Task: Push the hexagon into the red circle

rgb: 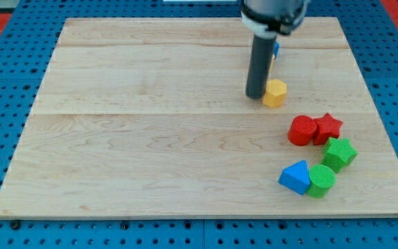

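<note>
A yellow hexagon block (276,93) lies right of the board's middle, toward the view's top. My tip (255,95) stands right against its left side, touching or nearly so. A red circle block (301,130) lies below and to the right of the hexagon, with a clear gap between them. A red star block (327,127) touches the red circle's right side.
A green star block (339,153) lies below the red star. A green circle block (321,180) and a blue triangular block (296,177) sit side by side near the board's bottom right. A blue block (276,48) and a sliver of a yellow one peek out behind the rod.
</note>
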You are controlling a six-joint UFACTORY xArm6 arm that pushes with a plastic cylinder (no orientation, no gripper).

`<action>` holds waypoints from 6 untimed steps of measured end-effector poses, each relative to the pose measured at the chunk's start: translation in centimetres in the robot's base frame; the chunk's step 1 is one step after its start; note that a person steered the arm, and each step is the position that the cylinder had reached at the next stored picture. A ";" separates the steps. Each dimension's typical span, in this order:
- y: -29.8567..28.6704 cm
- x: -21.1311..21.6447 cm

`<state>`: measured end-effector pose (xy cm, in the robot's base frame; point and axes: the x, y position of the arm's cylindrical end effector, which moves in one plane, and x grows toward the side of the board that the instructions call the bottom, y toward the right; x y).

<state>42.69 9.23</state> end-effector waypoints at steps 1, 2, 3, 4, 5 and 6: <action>-0.7 0.2; -0.8 -4.6; 2.3 -5.2; 5.1 3.1; 3.3 0.8; -5.3 -4.5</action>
